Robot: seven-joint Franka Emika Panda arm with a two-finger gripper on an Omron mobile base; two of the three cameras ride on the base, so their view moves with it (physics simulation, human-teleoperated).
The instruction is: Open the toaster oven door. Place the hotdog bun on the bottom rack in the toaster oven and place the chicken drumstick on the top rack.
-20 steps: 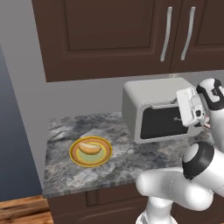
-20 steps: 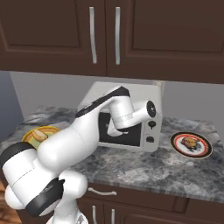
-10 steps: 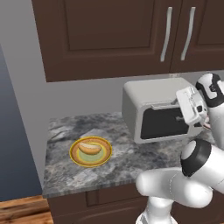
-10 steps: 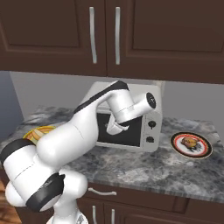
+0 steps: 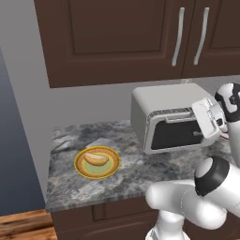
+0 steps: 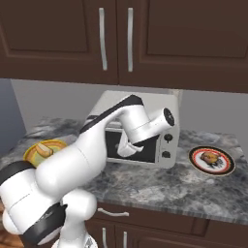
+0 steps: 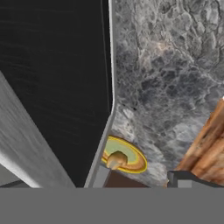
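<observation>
We hold our fingers (image 5: 199,136) spread wide and empty at the toaster oven door (image 5: 176,132), ready for its handle; the hotdog bun (image 5: 95,159) waits at nine o'clock on the counter (image 5: 140,171).

The toaster oven (image 5: 159,105) is light grey, its door (image 5: 176,132) grey-framed around dark, almost black glass, with two dark knobs (image 6: 167,146) on the right panel. The counter (image 5: 136,171) is mottled grey stone with paler veins. To the left, a tan-golden bun (image 5: 95,159) lies on a yellow-rimmed plate (image 5: 80,168) with a green centre. To the right, a brown-orange drumstick (image 6: 211,157) lies on a plate (image 6: 198,163) ringed in red and black. The far cabinets (image 5: 117,37) are dark brown with silver handles (image 5: 176,36); the wall (image 5: 42,110) is grey.
</observation>
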